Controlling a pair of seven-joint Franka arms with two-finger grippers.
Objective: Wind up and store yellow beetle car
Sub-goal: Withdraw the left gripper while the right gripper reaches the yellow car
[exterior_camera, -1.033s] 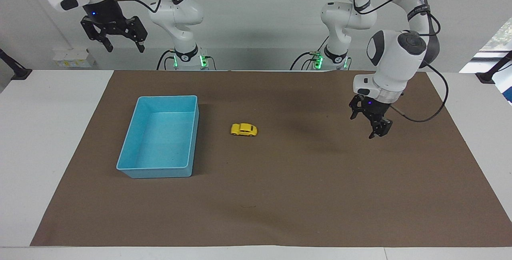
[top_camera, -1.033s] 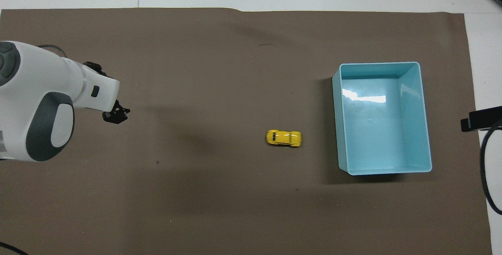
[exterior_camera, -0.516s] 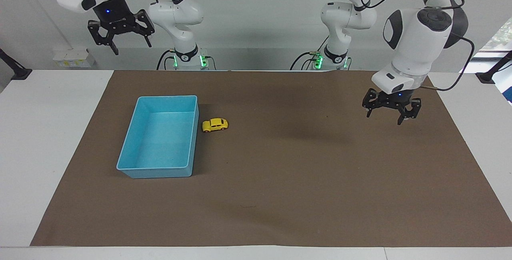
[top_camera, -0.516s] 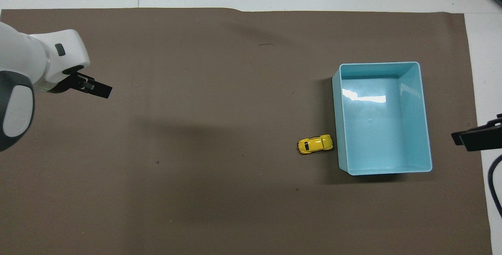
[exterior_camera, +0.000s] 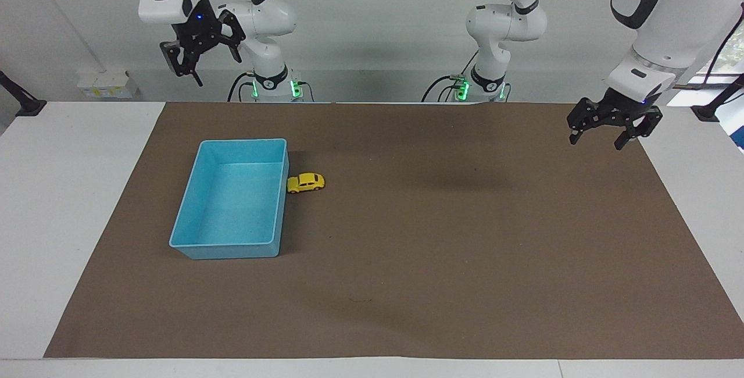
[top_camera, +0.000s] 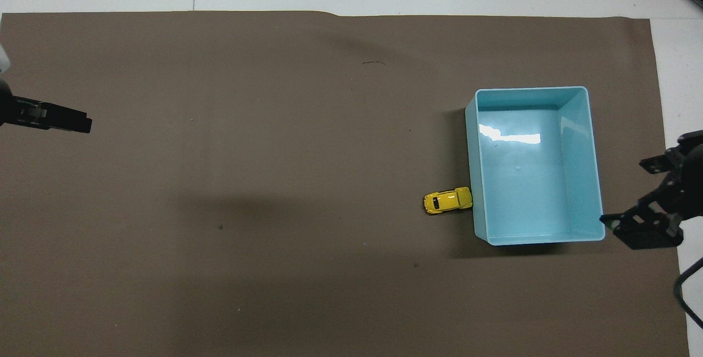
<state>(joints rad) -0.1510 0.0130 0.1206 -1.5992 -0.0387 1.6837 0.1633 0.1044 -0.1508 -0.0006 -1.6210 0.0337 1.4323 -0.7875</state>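
There is 1 yellow toy car (exterior_camera: 306,182), 1 blue bin (exterior_camera: 200,242) and 1 brown mat (exterior_camera: 442,261) on 1 white table (exterior_camera: 64,192). There are 2 robot arms, each with 1 gripper: the left gripper (exterior_camera: 607,132) and the right gripper (exterior_camera: 200,58), so 2 grippers in all.

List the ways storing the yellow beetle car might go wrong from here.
1. The yellow beetle car sits on the mat with its nose at the blue bin's outer wall, so jaws closing on it may hit the wall or tip the bin.
2. It is small and on wheels; a nudge might roll it away.
3. The right gripper and left gripper both hang high, open, so either needs a long, accurate descent.
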